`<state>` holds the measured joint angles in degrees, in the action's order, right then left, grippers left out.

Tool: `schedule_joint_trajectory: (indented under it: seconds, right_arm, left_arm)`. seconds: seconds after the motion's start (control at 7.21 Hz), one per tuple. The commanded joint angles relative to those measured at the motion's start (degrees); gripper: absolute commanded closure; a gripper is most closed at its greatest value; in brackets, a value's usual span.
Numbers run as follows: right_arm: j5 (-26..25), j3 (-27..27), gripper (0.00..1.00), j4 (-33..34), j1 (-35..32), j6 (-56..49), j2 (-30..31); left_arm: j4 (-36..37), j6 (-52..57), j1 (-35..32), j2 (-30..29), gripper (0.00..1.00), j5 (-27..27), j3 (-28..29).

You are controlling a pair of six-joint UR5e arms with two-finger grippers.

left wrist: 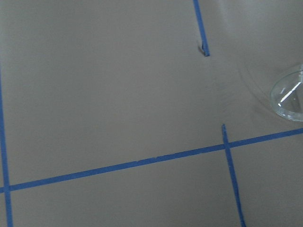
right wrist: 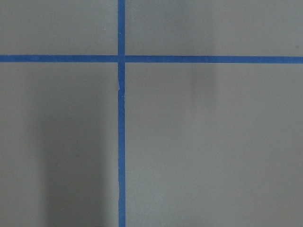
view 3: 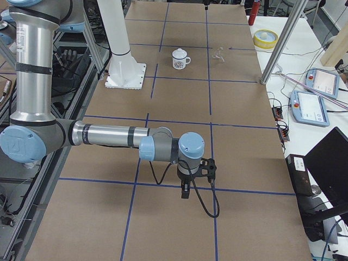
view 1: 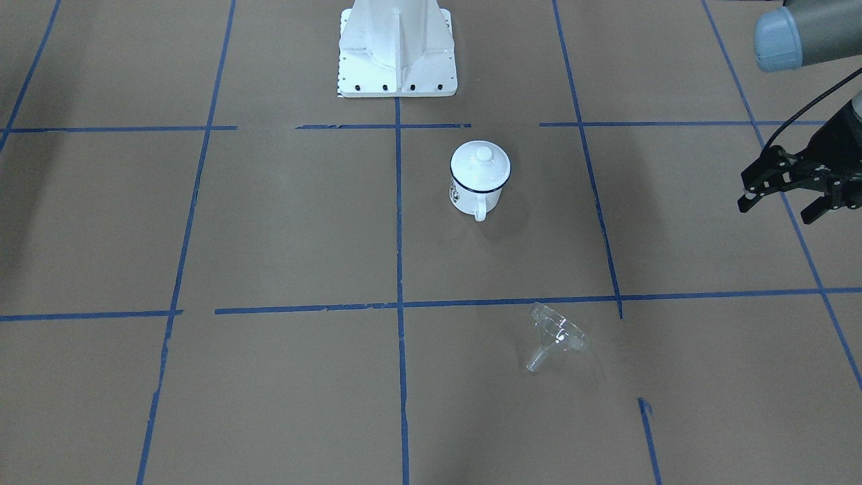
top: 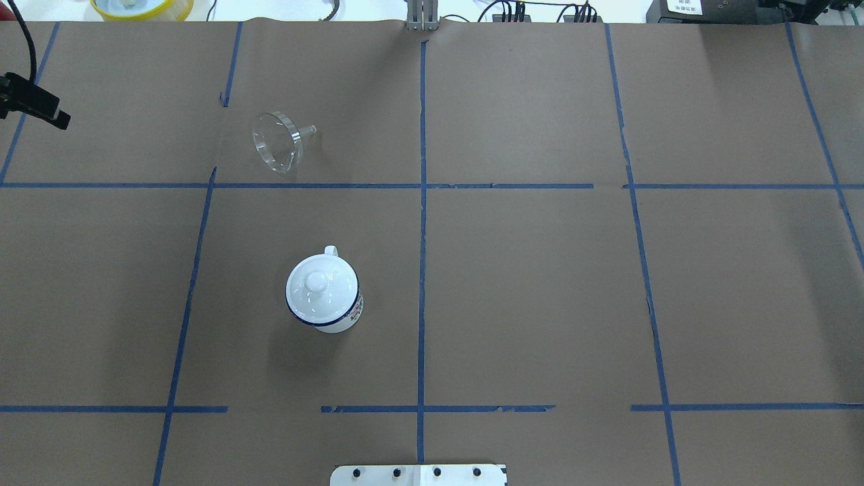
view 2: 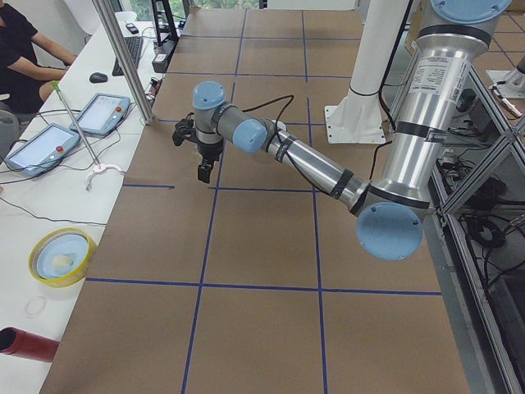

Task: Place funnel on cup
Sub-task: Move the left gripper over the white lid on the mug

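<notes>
The clear funnel (view 1: 555,333) lies on its side on the brown table; it also shows in the overhead view (top: 277,142) and at the right edge of the left wrist view (left wrist: 289,92). The white cup (view 1: 475,194) with a blue rim stands upright near the robot base, with a round white knobbed lid (view 1: 480,164) on it. My left gripper (view 1: 776,207) is open and empty above the table, well off to the side of both. My right gripper (view 3: 186,189) shows only in the exterior right view, far from both things; it is open.
The white robot base (view 1: 397,47) stands behind the cup. A yellow bowl (top: 142,7) sits beyond the far table edge. Blue tape lines cross the table. An operator and tablets (view 2: 45,144) are at the far side.
</notes>
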<state>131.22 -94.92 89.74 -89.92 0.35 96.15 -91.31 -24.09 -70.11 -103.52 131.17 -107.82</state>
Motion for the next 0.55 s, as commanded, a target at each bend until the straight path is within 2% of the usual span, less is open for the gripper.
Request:
schedule_joint_trajectory:
  seconds: [0.0,0.14,0.42]
  right_arm:
    - [0.0,0.0,0.00,0.0,0.0,0.0,0.0]
    - [0.0,0.0,0.00,0.0,0.0,0.0,0.0]
    - [0.0,0.0,0.00,0.0,0.0,0.0,0.0]
  left_arm:
    - [4.2,-11.4,5.6,-3.4,0.00,-0.2,-4.8]
    - [9.0,-17.9,10.4,-7.6,0.00,-1.5,-5.2]
    - [16.0,-32.5,22.2,-17.0,0.00,-9.2,-5.2]
